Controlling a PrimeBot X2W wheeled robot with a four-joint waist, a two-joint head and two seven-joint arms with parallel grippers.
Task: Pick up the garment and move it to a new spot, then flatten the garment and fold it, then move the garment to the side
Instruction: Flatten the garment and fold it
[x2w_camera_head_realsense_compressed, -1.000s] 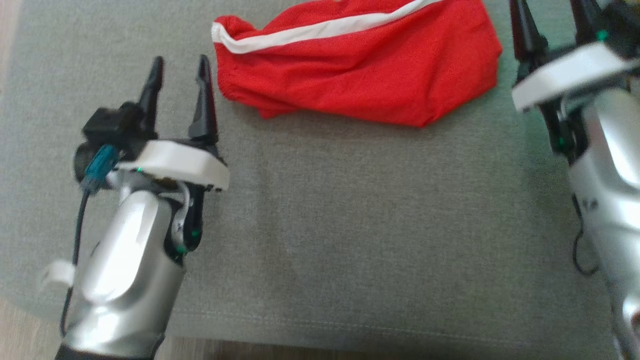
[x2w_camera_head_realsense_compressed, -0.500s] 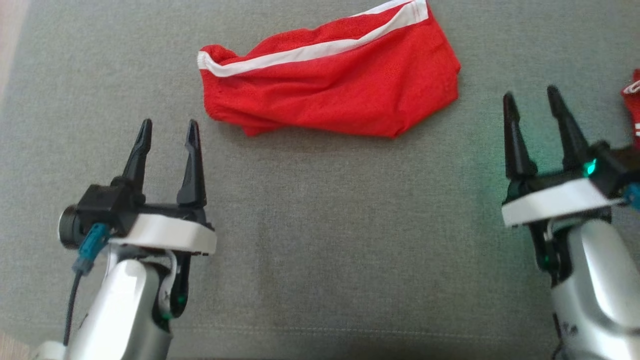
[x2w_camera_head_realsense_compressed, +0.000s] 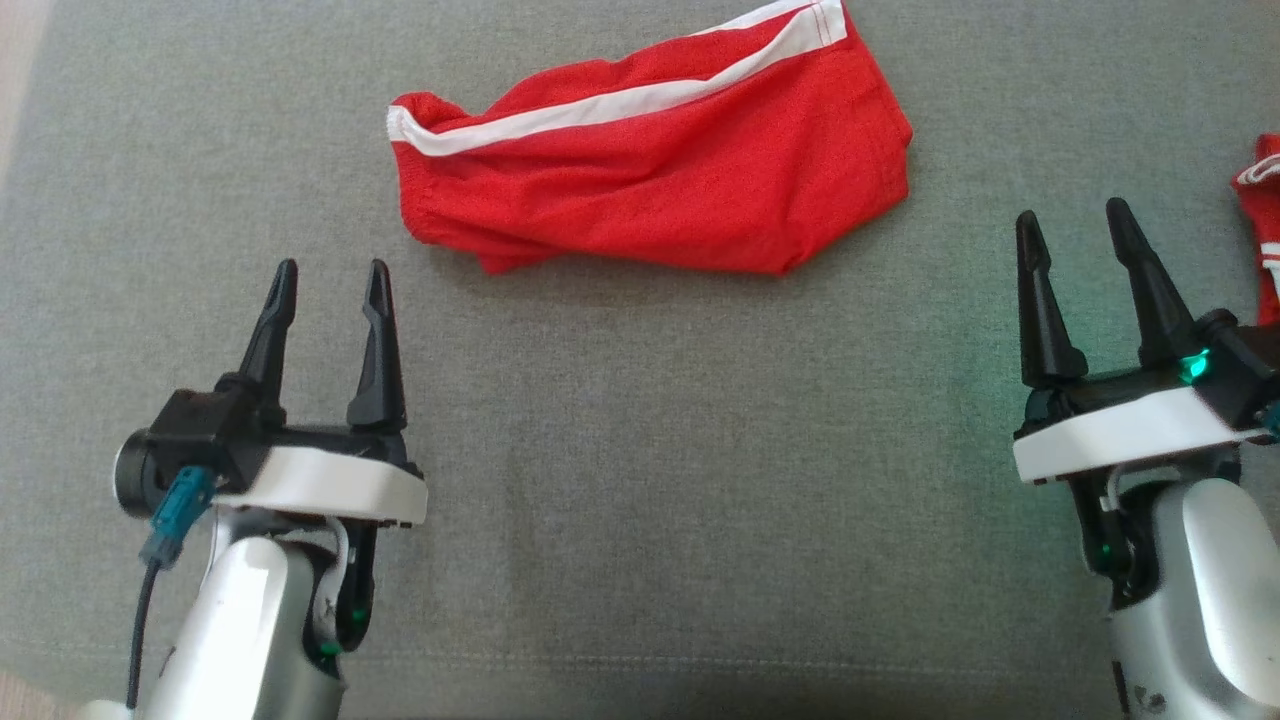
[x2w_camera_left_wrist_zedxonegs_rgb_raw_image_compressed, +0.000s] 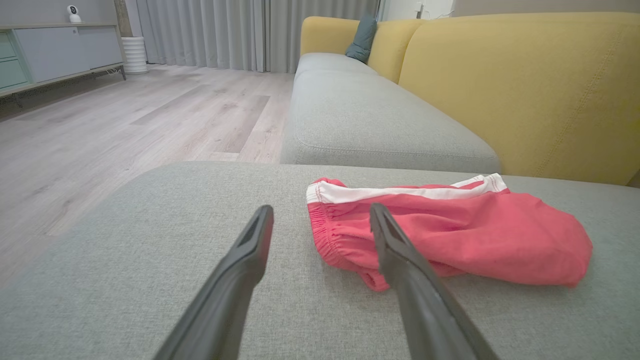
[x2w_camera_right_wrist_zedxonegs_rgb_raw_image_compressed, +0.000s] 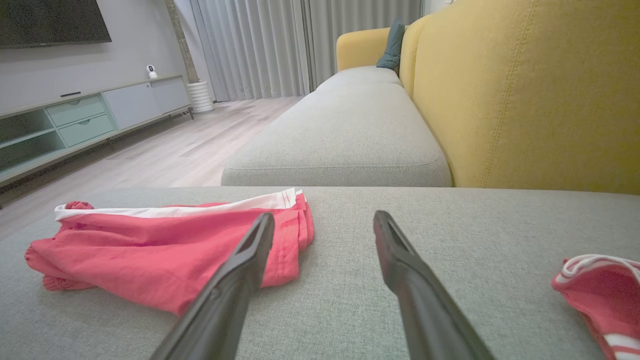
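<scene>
Grey sofa cushion (x2w_camera_head_realsense_compressed: 640, 480) under both arms, yellow backrest (x2w_camera_left_wrist_zedxonegs_rgb_raw_image_compressed: 525, 85) behind it. Left gripper (x2w_camera_head_realsense_compressed: 331, 268): jaws spread wide, nothing between them. Right gripper (x2w_camera_head_realsense_compressed: 1072, 212): same, spread and empty.

Garment (x2w_camera_head_realsense_compressed: 650, 190) is red with a white stripe (x2w_camera_head_realsense_compressed: 620, 100) and lies flat-ish on the cushion, ahead of both grippers and between them, touching neither. Its long axis runs left-right across the head view, slightly skewed, with the right end further from me than the left.

Key relation: its gathered end (x2w_camera_head_realsense_compressed: 415, 205) sits just ahead of my left fingertips and a bit to their right. In the left wrist view my right-hand finger lines up over that end. From the right gripper the garment's other end is ahead and off to the left, with a clear gap of bare cushion between. So the left arm is nearer, and I judge a short forward reach gets it there. The right arm needs to go forward and cross inward.

Watch-out: a second red piece (x2w_camera_head_realsense_compressed: 1262, 230) lies just beyond the right gripper on its outer side. It's not the target, I think.
</scene>
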